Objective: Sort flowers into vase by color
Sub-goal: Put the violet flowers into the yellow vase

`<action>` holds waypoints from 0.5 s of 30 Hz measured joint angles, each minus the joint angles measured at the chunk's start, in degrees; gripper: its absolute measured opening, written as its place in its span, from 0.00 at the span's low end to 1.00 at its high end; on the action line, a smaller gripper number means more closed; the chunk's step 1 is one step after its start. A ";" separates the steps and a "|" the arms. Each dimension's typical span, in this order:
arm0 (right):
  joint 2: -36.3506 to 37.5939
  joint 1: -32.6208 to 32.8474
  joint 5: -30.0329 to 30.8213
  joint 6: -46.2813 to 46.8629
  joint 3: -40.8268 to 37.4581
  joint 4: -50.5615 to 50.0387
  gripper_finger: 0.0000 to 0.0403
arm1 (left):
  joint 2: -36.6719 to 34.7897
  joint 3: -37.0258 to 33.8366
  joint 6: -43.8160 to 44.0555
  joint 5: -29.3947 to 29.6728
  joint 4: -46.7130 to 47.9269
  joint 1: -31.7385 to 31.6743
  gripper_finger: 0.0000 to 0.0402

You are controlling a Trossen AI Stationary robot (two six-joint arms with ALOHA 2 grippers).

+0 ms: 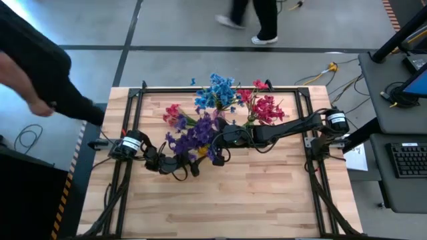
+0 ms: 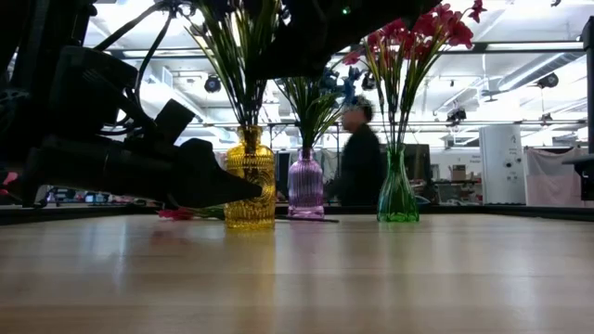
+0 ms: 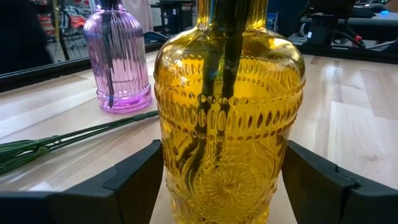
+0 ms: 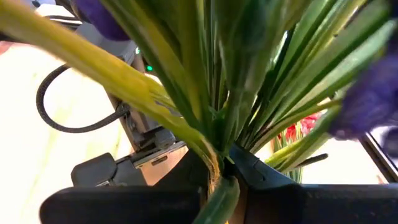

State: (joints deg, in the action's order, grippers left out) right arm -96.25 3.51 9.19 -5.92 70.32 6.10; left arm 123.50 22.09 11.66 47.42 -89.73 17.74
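Three glass vases stand on the wooden table. The yellow vase [image 3: 230,124] holds purple flowers [image 1: 193,137], the purple vase [image 2: 304,186] blue flowers [image 1: 217,93], and the green vase [image 2: 397,190] red-pink flowers [image 1: 265,108]. My left gripper [image 3: 222,155] has the yellow vase's body between its fingers. My right gripper [image 4: 222,169] is above that vase and shut on the purple flowers' green stems. One pink sprig [image 1: 175,115] lies flat on the table at the far left, its stems [image 3: 62,140] beside the purple vase. My left gripper holds the yellow vase's lower body [image 3: 180,186] between its two fingers [image 3: 134,183], one on each side. The fingers reach in level from the table's left. The vase stands upright on the table. My right gripper pinches a bunch of several green stems [image 4: 214,134] between its two fingers. It comes from the table's right, slanting slightly down, with the fingers across the stems. The stems stand upright, blooms above the fingers and lower ends [image 3: 214,106] inside the yellow vase.
A black frame [image 1: 220,89] runs along the table's far and side edges. The near half of the table [image 1: 253,200] is bare wood. A person's sleeve [image 1: 47,73] reaches in beyond the left edge, and another person [image 1: 257,20] walks behind. A desk with a keyboard [image 1: 407,160] stands right.
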 joint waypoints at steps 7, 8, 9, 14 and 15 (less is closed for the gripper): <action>0.00 0.02 -0.02 -0.12 0.00 0.02 0.03 | 0.00 -0.02 0.02 -0.04 -0.07 0.00 0.69; 0.00 0.02 -0.02 -0.24 -0.04 0.01 0.03 | 0.00 -0.02 0.03 -0.04 -0.08 0.00 0.69; 0.00 0.02 -0.03 -0.53 -0.07 -0.04 0.03 | 0.00 -0.02 0.11 -0.02 -0.09 0.00 0.69; 0.23 0.09 -0.02 -0.67 -0.09 -0.20 0.04 | 0.00 -0.13 1.44 0.65 -0.09 0.02 0.69; 0.28 0.09 -0.02 -0.69 -0.09 -0.25 0.04 | 0.00 -0.17 1.71 0.72 -0.07 0.00 0.69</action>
State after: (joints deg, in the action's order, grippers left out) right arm -95.97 3.60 9.17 -6.61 70.24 5.85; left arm 123.50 21.92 13.37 48.14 -89.81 17.74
